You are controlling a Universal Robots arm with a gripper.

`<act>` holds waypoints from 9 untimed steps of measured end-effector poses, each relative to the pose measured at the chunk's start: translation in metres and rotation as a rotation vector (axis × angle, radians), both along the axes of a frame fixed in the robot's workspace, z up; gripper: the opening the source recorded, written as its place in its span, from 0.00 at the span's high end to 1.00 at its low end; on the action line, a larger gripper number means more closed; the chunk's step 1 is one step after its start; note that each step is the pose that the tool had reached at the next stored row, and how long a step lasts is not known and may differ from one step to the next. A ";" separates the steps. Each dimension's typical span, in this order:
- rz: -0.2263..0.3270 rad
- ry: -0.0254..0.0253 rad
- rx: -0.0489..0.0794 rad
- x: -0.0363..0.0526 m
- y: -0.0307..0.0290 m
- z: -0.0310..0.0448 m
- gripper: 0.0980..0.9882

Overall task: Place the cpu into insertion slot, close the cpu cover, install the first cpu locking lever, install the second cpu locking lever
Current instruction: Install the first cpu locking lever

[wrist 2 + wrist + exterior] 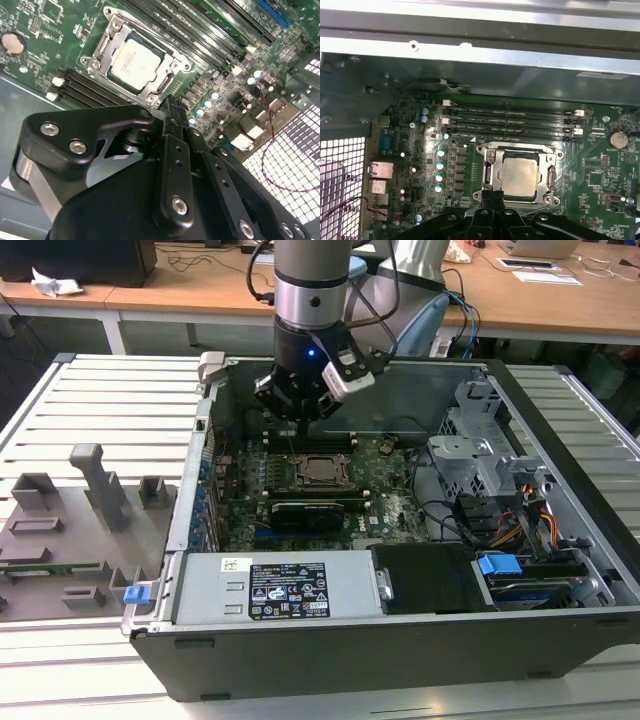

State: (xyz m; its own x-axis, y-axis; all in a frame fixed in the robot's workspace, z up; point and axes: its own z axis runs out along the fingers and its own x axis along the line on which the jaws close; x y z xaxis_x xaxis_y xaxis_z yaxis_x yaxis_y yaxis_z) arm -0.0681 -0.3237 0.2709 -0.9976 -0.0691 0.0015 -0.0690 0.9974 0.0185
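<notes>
**Chip seated, frame down, levers unclear**

Your pincer (171, 102) is hanging just above the board, its two fingers (175, 150) pressing together with nothing between them. Just beyond its tips, the chip (134, 62) is sitting flat in the socket (521, 154). The metal frame (491, 172) is lying down around the chip, so you are looking at the first two steps done. You cannot tell whether either locking lever is hooked down, so both are counting as work left

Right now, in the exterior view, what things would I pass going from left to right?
Grey holder blocks → small blue clip → cpu → silver drive cage.
</notes>
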 end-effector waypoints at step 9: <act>0.001 -0.0150 0.001 -0.0274 0.0096 -0.0083 0.99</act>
